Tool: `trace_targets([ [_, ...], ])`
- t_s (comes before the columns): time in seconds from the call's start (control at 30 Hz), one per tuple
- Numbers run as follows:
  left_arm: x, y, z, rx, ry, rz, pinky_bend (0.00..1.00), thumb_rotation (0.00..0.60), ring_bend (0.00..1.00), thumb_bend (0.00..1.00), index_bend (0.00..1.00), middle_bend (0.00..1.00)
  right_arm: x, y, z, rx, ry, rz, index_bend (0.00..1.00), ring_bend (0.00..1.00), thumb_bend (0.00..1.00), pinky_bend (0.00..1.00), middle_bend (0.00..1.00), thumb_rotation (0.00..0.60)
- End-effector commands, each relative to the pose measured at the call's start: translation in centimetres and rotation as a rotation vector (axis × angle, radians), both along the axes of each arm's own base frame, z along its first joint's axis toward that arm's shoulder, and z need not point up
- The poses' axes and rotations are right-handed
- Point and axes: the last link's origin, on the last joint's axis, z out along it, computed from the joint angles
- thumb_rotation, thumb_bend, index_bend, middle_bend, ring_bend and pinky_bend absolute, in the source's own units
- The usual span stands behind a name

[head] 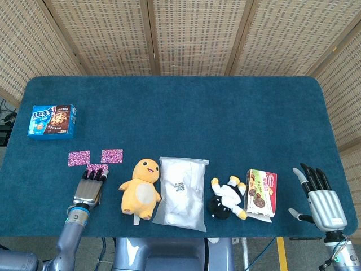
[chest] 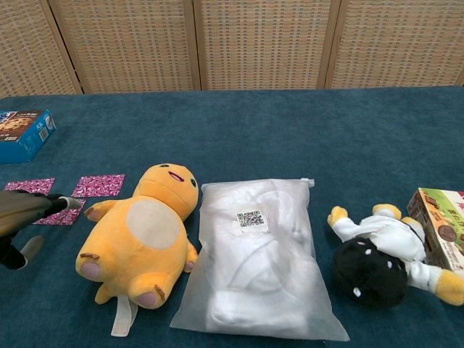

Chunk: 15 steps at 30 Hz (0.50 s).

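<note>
three small flat purple-pink patterned sachets lie on the blue cloth at the left. the near sachet (head: 97, 167) lies under the fingertips of the left hand (head: 90, 185); the left sachet (head: 78, 158) and the right sachet (head: 111, 155) lie just beyond, apart.

Chest view crops the left hand (chest: 22, 210) at the frame's left edge, only part of its grey back, dark fingers and a thumb showing beside the yellow plush (chest: 141, 235). Its fingertips cover part of the third pink packet (head: 97, 167), so whether they press it can't be told. Left of the plush, the blue snack box (chest: 23, 134) is cut by the same edge. Far right of the plush, the green-and-red box (chest: 442, 228) runs out of frame, print too small to read
</note>
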Motion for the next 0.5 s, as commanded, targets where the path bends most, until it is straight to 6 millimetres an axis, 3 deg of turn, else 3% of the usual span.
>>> trace_targets([
  [0.03,0.9,0.6,0.8,0.043,-0.045,-0.034,0.00,0.600,0.00,0.54,0.00,0.00,0.0,0.0,0.0,0.001,0.000,0.000,0.00,0.00,0.08,0.00,0.00,0.600],
  [0.17,2.1,1.5,1.6,0.089,-0.081,-0.065,0.00,0.600,0.00,0.40,0.00,0.00,0.1,0.0,0.0,0.001,0.000,0.002,0.00,0.00,0.08,0.00,0.00,0.600],
  [0.37,3.8,3.2,2.8,0.173,-0.122,-0.121,0.00,0.600,0.00,0.30,0.00,0.00,0.0,0.0,0.0,0.003,-0.002,0.000,0.00,0.00,0.08,0.00,0.00,0.600],
  [0.5,5.1,5.2,3.4,0.244,-0.134,-0.160,0.00,0.600,0.00,0.27,0.08,0.00,-0.1,-0.1,-0.1,0.007,-0.004,-0.004,0.00,0.00,0.08,0.00,0.00,0.600],
])
